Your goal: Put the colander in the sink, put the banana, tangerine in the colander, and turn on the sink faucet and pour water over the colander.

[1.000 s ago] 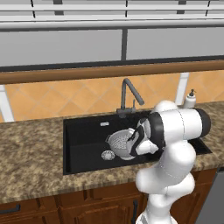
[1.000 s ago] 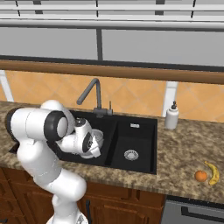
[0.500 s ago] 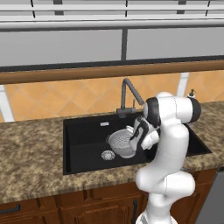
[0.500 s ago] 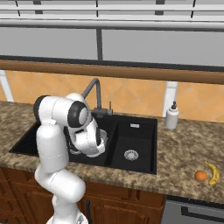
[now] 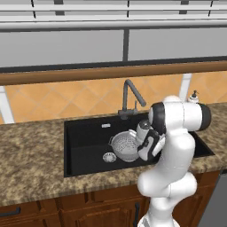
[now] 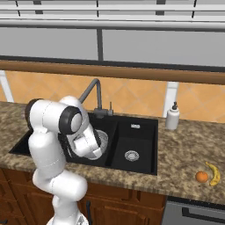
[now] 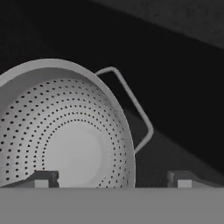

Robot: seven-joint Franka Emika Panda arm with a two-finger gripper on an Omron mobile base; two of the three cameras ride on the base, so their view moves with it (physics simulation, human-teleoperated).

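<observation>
With no writing legible anywhere, the colander (image 7: 65, 131) sits in the sink (image 5: 84, 146) at center frame, its rim between the parted, empty gripper (image 7: 111, 178) fingertips.

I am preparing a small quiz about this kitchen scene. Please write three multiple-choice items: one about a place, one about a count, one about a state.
1. Where is the colander?
A. In the large basin of the sink
B. On the counter beside the soap bottle
C. Hanging on the faucet

2. How many fruits lie on the counter?
A. None
B. Two
C. Four

3. What does the colander hold?
A. The banana
B. The tangerine
C. Nothing

Answers:
1 A: it sits on the black basin floor near the drain.
2 B: the banana and the tangerine lie together at the right.
3 C: the hand view shows its pierced bowl bare.
</observation>
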